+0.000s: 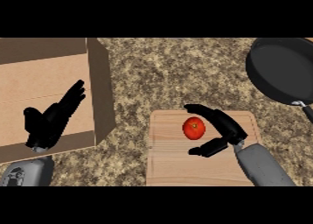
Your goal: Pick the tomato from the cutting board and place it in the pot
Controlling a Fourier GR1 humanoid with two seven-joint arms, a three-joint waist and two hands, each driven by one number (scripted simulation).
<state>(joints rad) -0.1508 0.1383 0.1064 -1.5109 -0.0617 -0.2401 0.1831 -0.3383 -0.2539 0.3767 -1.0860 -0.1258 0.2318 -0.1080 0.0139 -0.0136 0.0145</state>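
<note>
The right hand [231, 131] is held in a wide open curve over the cutting board [178, 168], fingers [210, 114] arched above and thumb below, not yet closed. The tomato [194, 127] is bracketed in that gap, just left of the palm, on the board's upper part; no contact can be made out. No long axis is shown by the round fruit. The pot [285, 70] is seen up and to the right, cut off by the view's edge. The left hand [53, 120], open, is rested well apart over a cardboard box [30, 74].
</note>
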